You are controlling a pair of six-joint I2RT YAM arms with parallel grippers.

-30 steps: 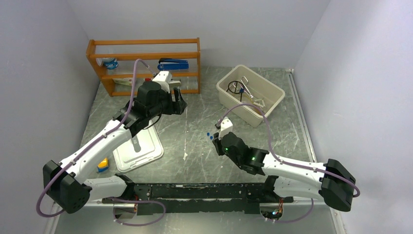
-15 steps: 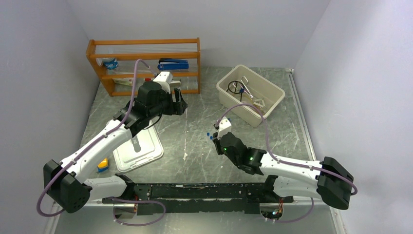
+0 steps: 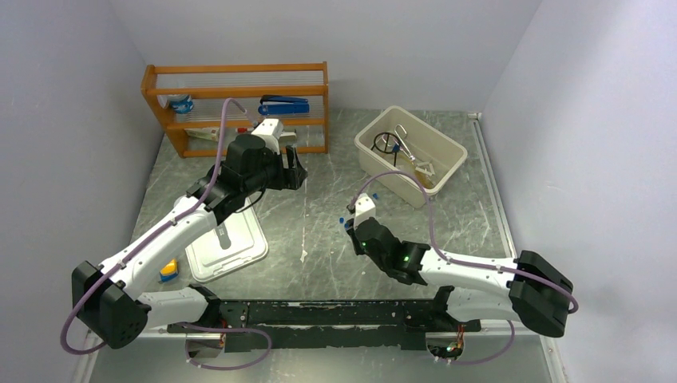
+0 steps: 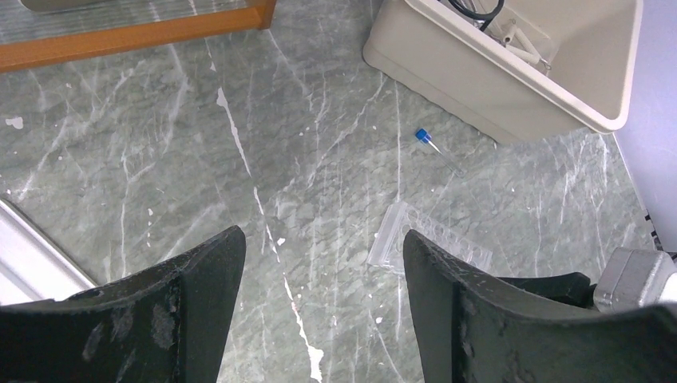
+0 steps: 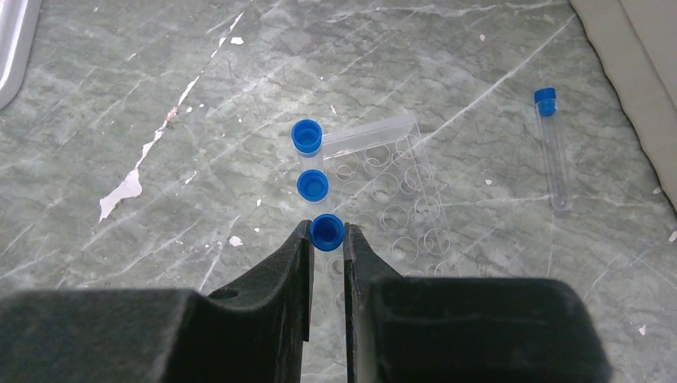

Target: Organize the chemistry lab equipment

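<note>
blue-capped tube (image 5: 327, 230) pinched in right hand (image 5: 326, 243) at clear rack (image 5: 391, 199), beside two seated tubes (image 5: 312, 185); left hand (image 4: 319, 271) wide, empty. risk: tilted entry misses hole, shoves light rack across counter (image 5: 199, 96).

Between clear rack (image 5: 395, 195) and beige bin (image 4: 483, 88), only one loose tube (image 5: 553, 155) lies across the tabletop (image 5: 479, 72).

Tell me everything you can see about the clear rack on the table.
The clear rack is see-through plastic with rows of round holes, resting on the grey marbled table. Two blue-capped tubes stand along one edge; a third tube, in line with them, is pinched by the right gripper. The other holes look empty.
</note>
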